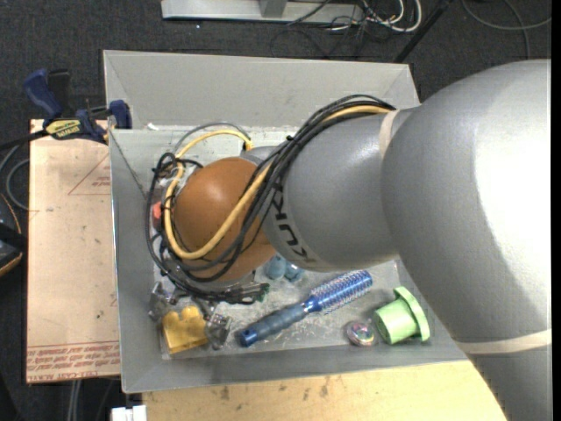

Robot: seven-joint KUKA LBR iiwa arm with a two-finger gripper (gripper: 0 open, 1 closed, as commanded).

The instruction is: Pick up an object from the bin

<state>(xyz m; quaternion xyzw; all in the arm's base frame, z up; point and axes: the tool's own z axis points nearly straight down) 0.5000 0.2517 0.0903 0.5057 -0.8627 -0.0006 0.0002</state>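
Along the near wall of the bin (131,261): yellow flat piece (182,331) in the left corner, small round silvery disc (359,332) and green spool (399,319) to the right. Just behind them, blue hairbrush (307,308) lying diagonally. Arm's gripper (188,311) sits low over the yellow flat piece (apart or together: can't tell). Further back, light-blue item (282,270) beside the orange wrist cover (215,204).
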